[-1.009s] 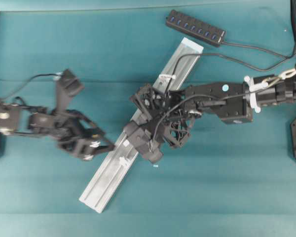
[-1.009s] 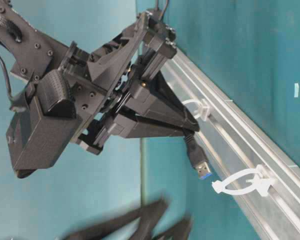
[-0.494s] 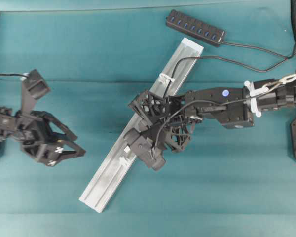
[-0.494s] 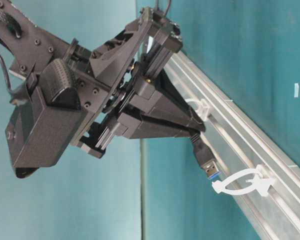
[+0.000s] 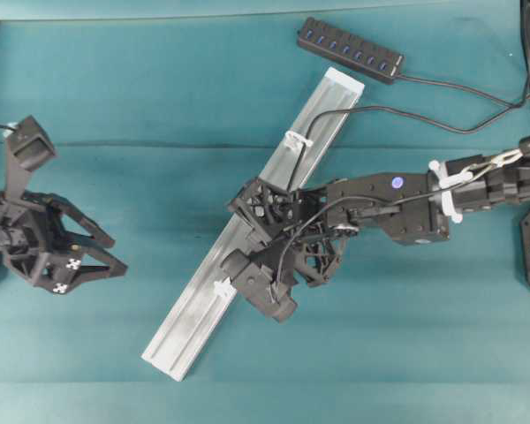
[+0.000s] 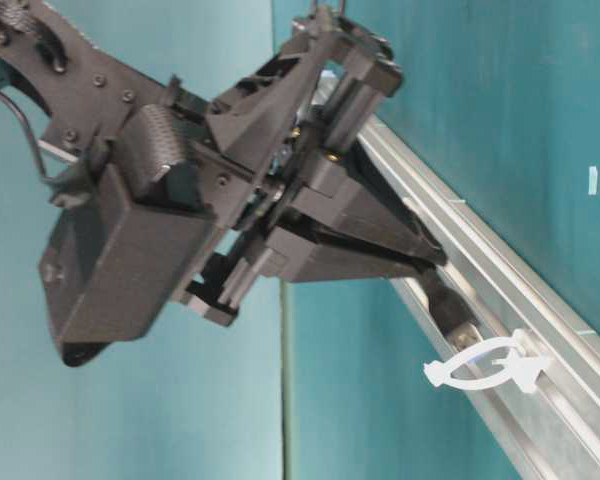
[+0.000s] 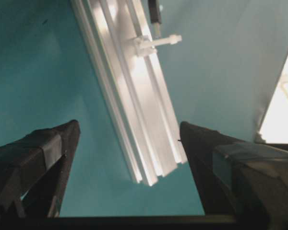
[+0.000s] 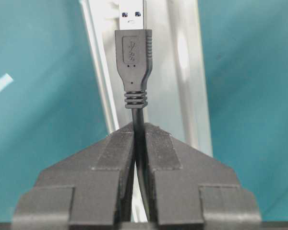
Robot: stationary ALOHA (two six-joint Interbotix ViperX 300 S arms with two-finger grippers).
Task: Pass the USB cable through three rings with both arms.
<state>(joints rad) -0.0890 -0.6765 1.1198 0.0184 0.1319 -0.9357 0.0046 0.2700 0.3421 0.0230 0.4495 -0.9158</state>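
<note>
The silver rail (image 5: 190,318) lies diagonally on the teal table. A white ring (image 5: 296,140) sits near its upper end with the USB cable (image 5: 397,110) running to it from the black hub (image 5: 349,49). Another ring (image 5: 221,287) sits lower down. A third is hidden under my right arm. My right gripper (image 8: 139,127) is shut on the cable just behind the black plug (image 8: 134,52). At table level the plug (image 6: 450,305) points down the rail, its tip right by the lower ring (image 6: 485,365). My left gripper (image 5: 115,256) stands open and empty, far left of the rail.
The left wrist view looks between open fingers at the rail's lower end (image 7: 149,175) and the ring (image 7: 151,42) beyond it. Arm bases stand at the left and right table edges. A small white scrap (image 6: 592,180) lies on the table beside the rail.
My left arm has drawn back leftward, away from the rail. My right gripper has carried the plug down along the rail, from short of the lower ring up to it.
</note>
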